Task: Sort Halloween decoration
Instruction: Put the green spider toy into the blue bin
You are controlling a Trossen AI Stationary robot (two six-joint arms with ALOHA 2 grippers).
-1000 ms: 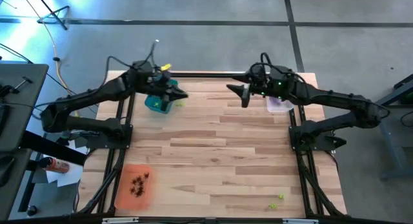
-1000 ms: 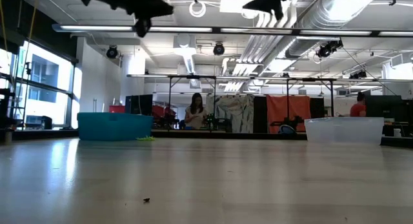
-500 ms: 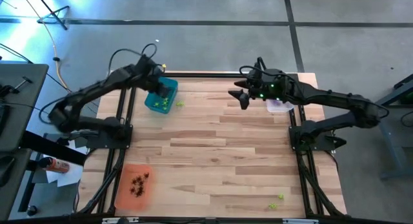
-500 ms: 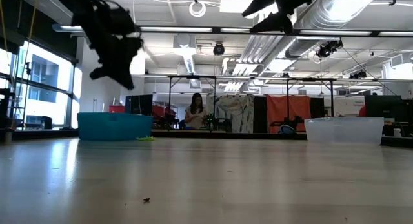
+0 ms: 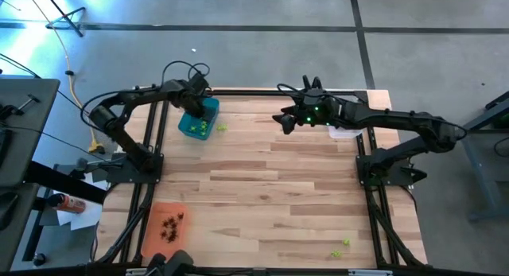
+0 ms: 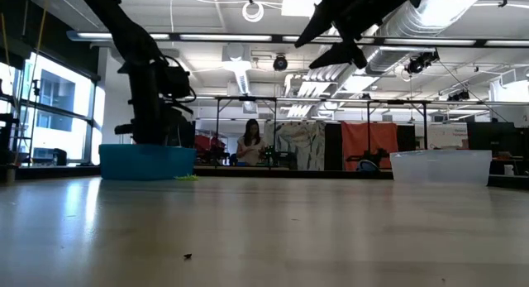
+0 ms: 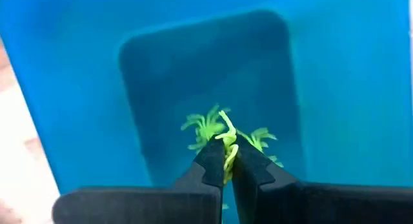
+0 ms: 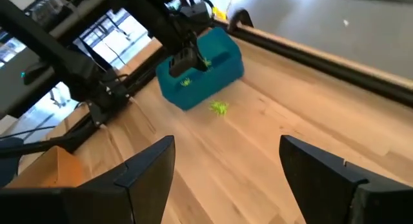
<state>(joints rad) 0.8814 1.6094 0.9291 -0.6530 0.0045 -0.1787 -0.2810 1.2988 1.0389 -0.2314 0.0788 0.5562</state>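
The teal tray [image 5: 197, 121] stands at the far left with lime green trinkets [image 7: 200, 124] on its floor. My left gripper [image 7: 226, 156] points down into it, shut on one lime green trinket. The tray's wall [image 6: 147, 161] hides its fingertips in the low view. One more lime trinket [image 8: 219, 108] lies on the table beside the teal tray. My right gripper [image 8: 226, 166] hangs open, high above the table's far middle [image 5: 282, 121]. Dark trinkets [image 5: 171, 225] lie in the orange tray [image 5: 153, 236] at the near left. My left gripper pinches a lime green trinket [image 7: 227, 139] between its two fingertips, coming from above and pointing down into the teal tray. The trinket's spikes stick out past the fingertips, over the other green pieces on the tray floor. Whether it touches them, I cannot tell.
A clear tray [image 5: 343, 130] sits at the far right, under the right arm. A few lime green trinkets [image 5: 342, 246] lie near the near right edge. A tiny dark piece [image 6: 188, 256] lies on the wood close to the low camera. Bare wood spans the middle.
My left gripper has tipped from pointing level toward the table's right to pointing down, and has come down from high above into the teal tray. My right gripper has come down some, staying high.
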